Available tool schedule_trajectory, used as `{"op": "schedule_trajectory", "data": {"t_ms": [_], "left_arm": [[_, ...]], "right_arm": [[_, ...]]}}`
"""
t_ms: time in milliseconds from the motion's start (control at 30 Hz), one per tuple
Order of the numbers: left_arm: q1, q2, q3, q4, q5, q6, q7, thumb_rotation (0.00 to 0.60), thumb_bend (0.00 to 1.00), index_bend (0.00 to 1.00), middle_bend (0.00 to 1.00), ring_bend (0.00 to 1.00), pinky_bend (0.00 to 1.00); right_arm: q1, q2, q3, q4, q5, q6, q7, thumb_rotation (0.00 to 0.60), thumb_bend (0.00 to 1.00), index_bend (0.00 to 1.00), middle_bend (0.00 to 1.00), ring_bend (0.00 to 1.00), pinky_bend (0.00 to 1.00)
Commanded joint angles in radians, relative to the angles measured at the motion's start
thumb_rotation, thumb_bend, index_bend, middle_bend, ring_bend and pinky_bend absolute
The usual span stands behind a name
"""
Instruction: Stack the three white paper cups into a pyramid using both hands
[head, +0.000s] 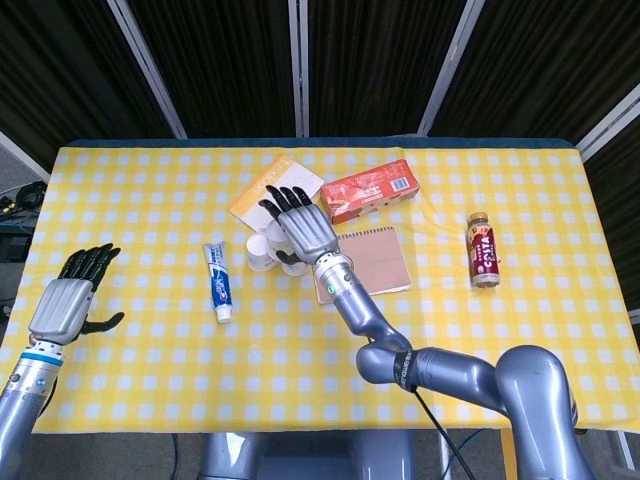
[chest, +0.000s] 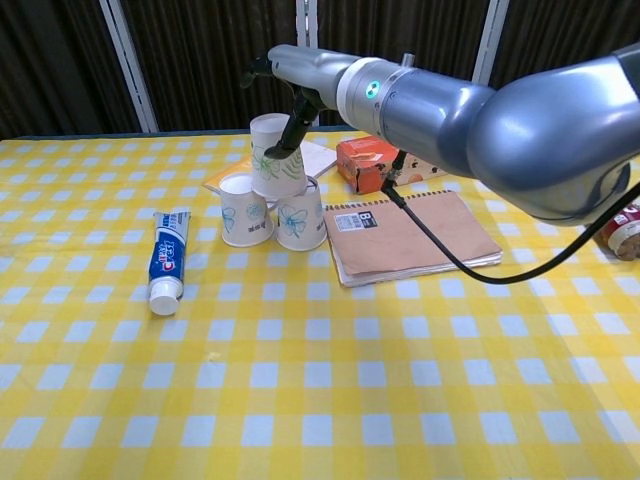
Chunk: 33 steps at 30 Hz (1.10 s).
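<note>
Two white paper cups (chest: 245, 212) (chest: 300, 217) stand side by side on the yellow checked cloth. The third cup (chest: 272, 158) sits on top of them, leaning slightly. My right hand (chest: 295, 70) hovers over the stack: one dark finger (chest: 292, 128) lies against the top cup's right side, while the others spread above its rim without touching. In the head view this hand (head: 300, 228) covers only part of the cups (head: 260, 252). My left hand (head: 72, 295) hangs empty, fingers apart, at the table's left edge, far from the cups.
A toothpaste tube (chest: 167, 260) lies left of the cups. A brown spiral notebook (chest: 410, 235) lies right of them, with an orange box (chest: 372, 160) and a yellow booklet (head: 262, 188) behind. A drink bottle (head: 483, 249) lies far right.
</note>
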Motion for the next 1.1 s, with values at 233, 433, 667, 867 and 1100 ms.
{"op": "schedule_trajectory", "data": {"t_ms": [233,433,667,867,1100], "left_arm": [[0.005,0.000,-0.001,-0.004,0.003,0.012,0.002,0.600,0.23,0.00,0.00,0.00,0.00],[0.011,0.000,-0.007,-0.001,-0.008,0.024,0.006,0.600,0.23,0.00,0.00,0.00,0.00],[0.038,-0.006,-0.007,0.001,0.015,0.087,-0.003,0.600,0.18,0.00,0.00,0.00,0.00],[0.073,-0.028,0.022,0.008,0.052,0.140,0.026,0.600,0.18,0.00,0.00,0.00,0.00],[0.108,-0.079,0.050,0.056,0.088,0.190,0.085,0.600,0.18,0.00,0.00,0.00,0.00]], "right_arm": [[-0.032,0.049,-0.014,-0.094,-0.012,0.061,-0.040,0.600,0.15,0.13,0.00,0.00,0.00],[-0.152,0.161,-0.076,-0.254,-0.064,0.172,-0.042,0.600,0.15,0.12,0.00,0.00,0.00],[-0.375,0.293,-0.238,-0.356,-0.255,0.360,0.073,0.600,0.15,0.07,0.00,0.00,0.00],[-0.579,0.357,-0.377,-0.304,-0.385,0.512,0.246,0.600,0.15,0.05,0.00,0.00,0.00],[-0.768,0.365,-0.488,-0.175,-0.514,0.650,0.448,0.600,0.15,0.05,0.00,0.00,0.00]]}}
